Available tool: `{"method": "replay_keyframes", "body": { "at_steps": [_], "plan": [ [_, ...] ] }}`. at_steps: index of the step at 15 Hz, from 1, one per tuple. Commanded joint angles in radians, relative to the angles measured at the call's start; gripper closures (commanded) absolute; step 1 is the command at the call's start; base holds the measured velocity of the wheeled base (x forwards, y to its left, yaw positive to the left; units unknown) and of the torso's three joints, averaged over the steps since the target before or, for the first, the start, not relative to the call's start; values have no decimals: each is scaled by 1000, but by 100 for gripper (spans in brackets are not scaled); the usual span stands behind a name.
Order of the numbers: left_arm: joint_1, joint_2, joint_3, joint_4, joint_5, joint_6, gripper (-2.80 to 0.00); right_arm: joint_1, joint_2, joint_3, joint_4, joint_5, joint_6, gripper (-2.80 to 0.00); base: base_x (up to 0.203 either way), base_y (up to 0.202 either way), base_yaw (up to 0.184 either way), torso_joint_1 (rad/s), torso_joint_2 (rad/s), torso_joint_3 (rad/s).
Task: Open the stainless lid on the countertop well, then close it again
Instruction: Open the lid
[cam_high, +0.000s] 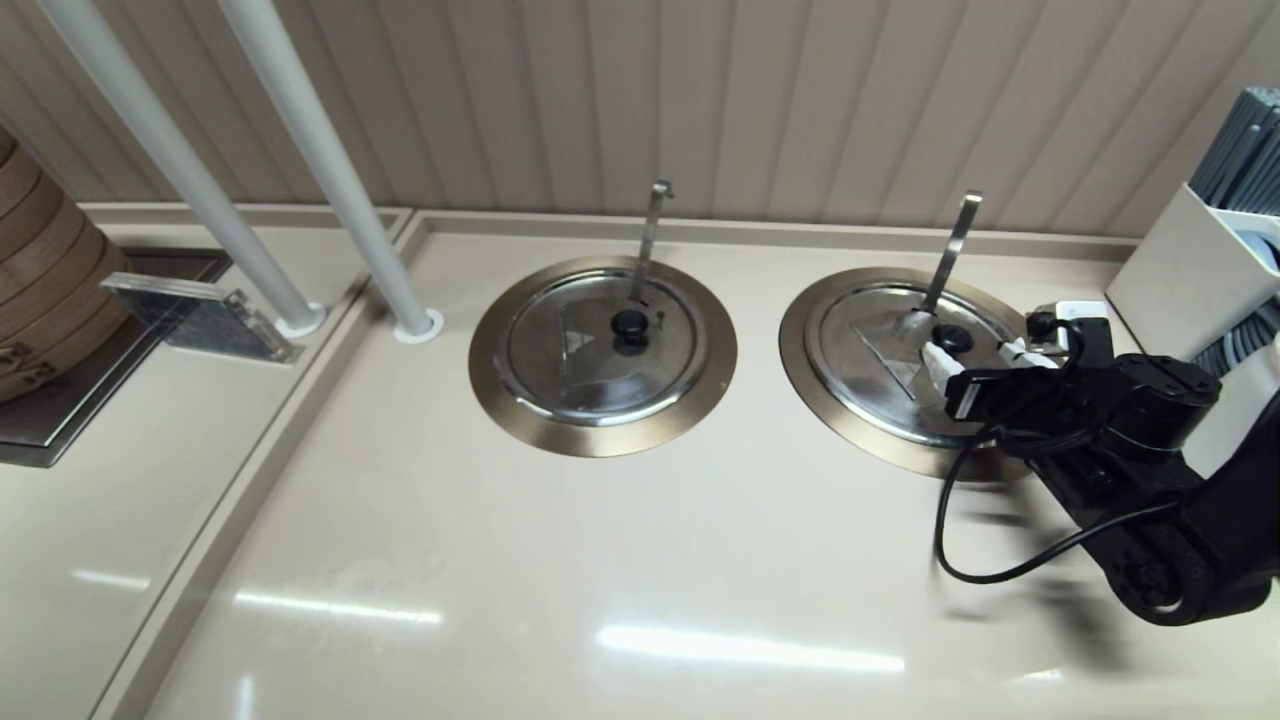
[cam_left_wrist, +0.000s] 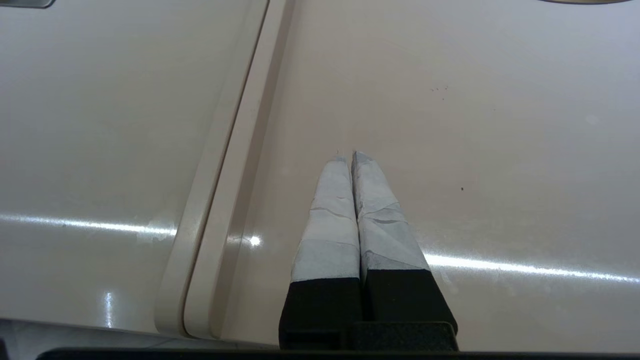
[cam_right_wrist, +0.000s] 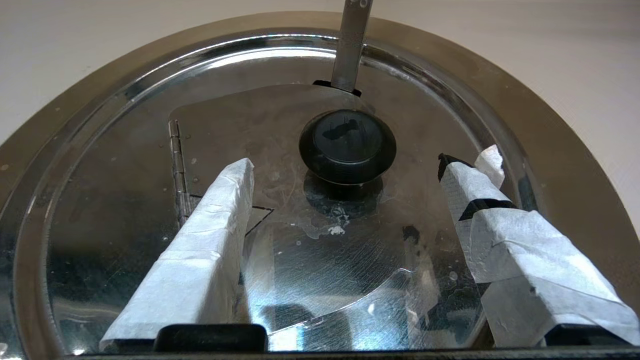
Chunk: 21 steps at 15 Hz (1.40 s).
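Right gripper (cam_right_wrist: 345, 167) over closed lid (cam_right_wrist: 280, 260), fingers spread, holding nothing.

Lid sits flat in the well (cam_high: 800, 355), directly under the right gripper (cam_high: 975, 355). Black knob (cam_right_wrist: 347, 145) stands just ahead of the fingertips, in line with the gap between them, touching neither finger. Steel handle (cam_right_wrist: 350, 50) leans up through the lid's notch beyond the knob. Hinge (cam_right_wrist: 176, 165) lies beside the finger (cam_right_wrist: 200, 250) on that side. Left gripper (cam_left_wrist: 349, 156) is parked over bare countertop (cam_left_wrist: 500, 125), fingers pressed together, empty, well away from the lid.
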<state>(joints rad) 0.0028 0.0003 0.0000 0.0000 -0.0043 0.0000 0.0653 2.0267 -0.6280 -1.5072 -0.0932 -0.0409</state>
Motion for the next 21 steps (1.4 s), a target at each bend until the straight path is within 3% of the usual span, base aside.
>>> {"method": "replay_keyframes", "body": {
  "at_steps": [1, 10, 15, 21],
  "plan": [
    [0, 1, 0, 0, 0, 0, 0, 1, 25, -20, -8, 1, 1, -280, 0, 0, 0, 0, 0, 0],
    [0, 1, 0, 0, 0, 0, 0, -4, 103, -121, -7, 4, 24, -280, 0, 0, 0, 0, 0, 0],
    [0, 1, 0, 0, 0, 0, 0, 14, 101, -125, -5, 4, 79, -280, 0, 0, 0, 0, 0, 0],
    [0, 1, 0, 0, 0, 0, 0, 27, 95, -125, -4, 4, 87, -280, 0, 0, 0, 0, 0, 0]
  ]
}}
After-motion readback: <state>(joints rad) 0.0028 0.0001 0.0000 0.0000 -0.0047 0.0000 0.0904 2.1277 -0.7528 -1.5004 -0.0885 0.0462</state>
